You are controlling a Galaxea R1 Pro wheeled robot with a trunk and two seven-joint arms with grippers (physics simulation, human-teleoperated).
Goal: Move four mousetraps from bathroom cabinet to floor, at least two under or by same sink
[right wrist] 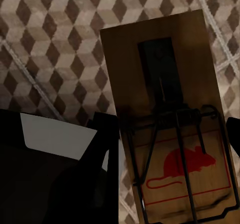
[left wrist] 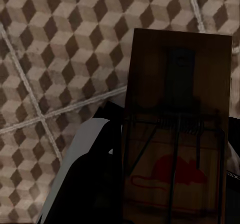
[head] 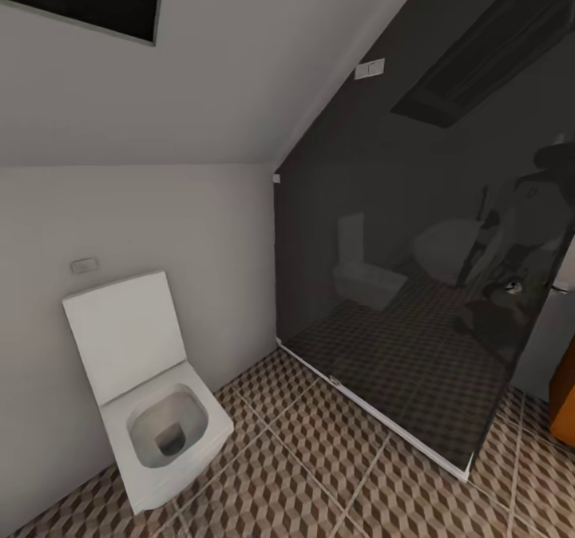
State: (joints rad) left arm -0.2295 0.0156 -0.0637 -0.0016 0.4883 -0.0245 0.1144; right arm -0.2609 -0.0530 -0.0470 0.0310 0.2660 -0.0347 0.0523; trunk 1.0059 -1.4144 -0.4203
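Observation:
My left gripper is shut on a mousetrap, a dark brown board with a metal spring bar and a red mouse print. It hangs above the cube-patterned bathroom floor. My right gripper is shut on a second mousetrap of the same kind, also held over the floor. A dark finger presses one long edge of that board. An orange-brown edge of the cabinet shows at the far right of the head view. The sink is out of view.
A white square toilet with its lid up stands against the left wall. A dark glass panel rises from a white sill at centre right and mirrors the room. Tiled floor stretches between them.

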